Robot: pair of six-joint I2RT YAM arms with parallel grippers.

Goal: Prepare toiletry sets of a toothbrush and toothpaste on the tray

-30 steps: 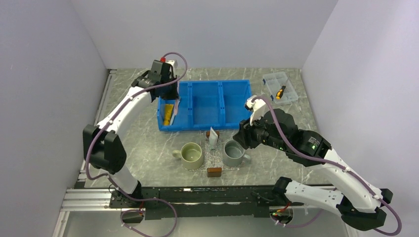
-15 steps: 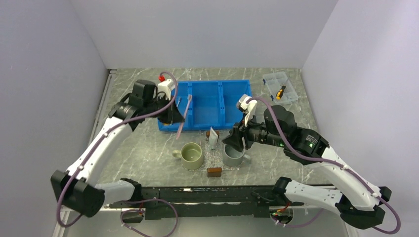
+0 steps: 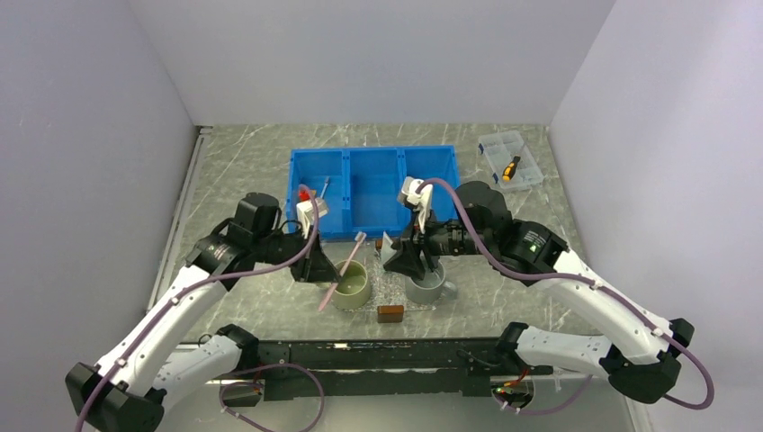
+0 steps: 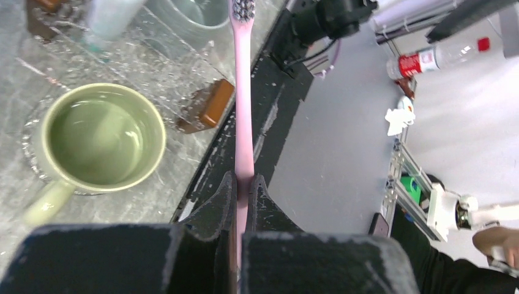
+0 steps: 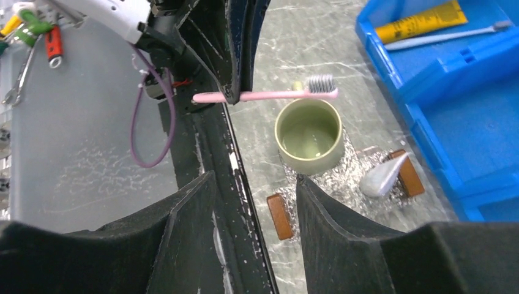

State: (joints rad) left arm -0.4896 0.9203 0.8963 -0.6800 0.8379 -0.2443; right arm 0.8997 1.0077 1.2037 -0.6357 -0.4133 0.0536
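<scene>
Left gripper (image 4: 243, 180) clamped shut on the pink toothbrush (image 4: 243, 92) near its handle end, holding it in the air just beside the green mug (image 3: 351, 282), bristles pointing toward the tray (image 3: 389, 292). Toothpaste (image 5: 382, 174) sits at the tray's far end. Right gripper (image 5: 256, 179) part open, empty, above the tray

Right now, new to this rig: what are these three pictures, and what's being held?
Two robot arms, a left arm and a right arm, are bolted at the near edge of the table. One picture looks down from above and behind them. The other two come from a camera on each wrist. The left hand is shut on a pink toothbrush, near the green mug. The right hand is open and empty. Also on the table: a grey mug, a clear tray with a white toothpaste tube in it, a blue bin and a clear compartment box.
</scene>
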